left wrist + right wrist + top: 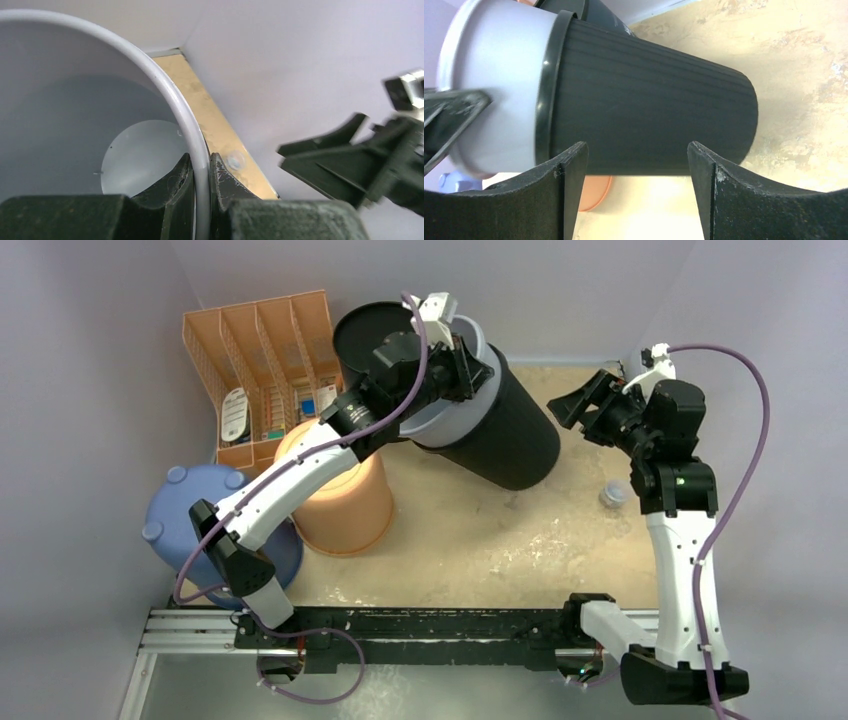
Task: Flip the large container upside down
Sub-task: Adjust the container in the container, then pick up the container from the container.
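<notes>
The left tool (201, 159) is pinched tight at full reach; the right tool (636, 146) gapes wide.

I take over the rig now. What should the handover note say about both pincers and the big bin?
Left pincer: shut on the grey rim of the black bin.
Right pincer: open, near the bin's wall, holding nothing.
Bin: tipped roughly on its side above the table, mouth toward the back left.
Done: about half the turn.
Left: tip it on until the mouth faces down, then release.
</notes>
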Motion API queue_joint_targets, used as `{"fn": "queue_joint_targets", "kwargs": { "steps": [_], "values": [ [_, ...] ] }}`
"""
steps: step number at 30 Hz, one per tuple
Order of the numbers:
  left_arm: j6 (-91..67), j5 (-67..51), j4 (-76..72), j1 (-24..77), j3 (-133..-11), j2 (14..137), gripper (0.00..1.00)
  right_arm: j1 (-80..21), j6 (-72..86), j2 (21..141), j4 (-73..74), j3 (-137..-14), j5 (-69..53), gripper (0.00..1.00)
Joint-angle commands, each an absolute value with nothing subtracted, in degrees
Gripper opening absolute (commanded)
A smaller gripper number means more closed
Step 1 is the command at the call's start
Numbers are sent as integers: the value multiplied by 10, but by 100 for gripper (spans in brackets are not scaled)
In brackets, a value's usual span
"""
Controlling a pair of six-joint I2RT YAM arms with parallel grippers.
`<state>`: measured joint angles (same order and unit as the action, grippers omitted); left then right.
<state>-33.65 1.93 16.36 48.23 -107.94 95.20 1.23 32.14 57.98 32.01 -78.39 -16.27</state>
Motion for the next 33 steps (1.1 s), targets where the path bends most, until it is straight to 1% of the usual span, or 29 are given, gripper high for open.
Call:
{"fn": "queue_joint_targets", "kwargs": {
  "steps": [1, 6, 9, 12, 14, 16, 18, 20, 24, 26, 30, 32, 33],
  "values": [
    [-399, 43, 1, 472, -1067, 909, 0, 13, 291, 573, 302, -815, -210, 73],
    [-400, 41, -41, 472, -1043, 909, 0, 12, 299, 552, 219, -780, -248, 63],
    [-406, 55, -134, 473, -977, 886, 0, 9, 315, 565, 178, -773, -265, 60],
    [-400, 44, -226, 474, -921, 877, 0, -3, 314, 571, 144, -769, -239, 60],
    [-387, 32, -285, 473, -881, 874, 0, -7, 317, 549, 82, -738, -236, 59],
    [-380, 28, -345, 475, -838, 870, 0, -10, 309, 518, 26, -700, -227, 56],
    [-372, 30, -396, 477, -800, 866, 0, -11, 296, 503, 9, -684, -210, 52],
    [-351, 30, -416, 482, -775, 866, 0, -11, 282, 490, 1, -675, -194, 49],
    [-301, 2, -490, 504, -706, 863, 0, -11, 297, 436, -65, -612, -152, 49],
    [-291, 2, -502, 511, -689, 859, 0, -11, 311, 445, -52, -611, -164, 51],
    [-253, 15, -512, 540, -666, 850, 0, -12, 283, 542, 106, -696, -200, 51],
    [-199, 37, -502, 564, -658, 842, 0, -18, 266, 557, 126, -701, -195, 50],
    [-147, 44, -491, 578, -657, 840, 0, -23, 258, 558, 131, -701, -184, 50]
  ]
}}
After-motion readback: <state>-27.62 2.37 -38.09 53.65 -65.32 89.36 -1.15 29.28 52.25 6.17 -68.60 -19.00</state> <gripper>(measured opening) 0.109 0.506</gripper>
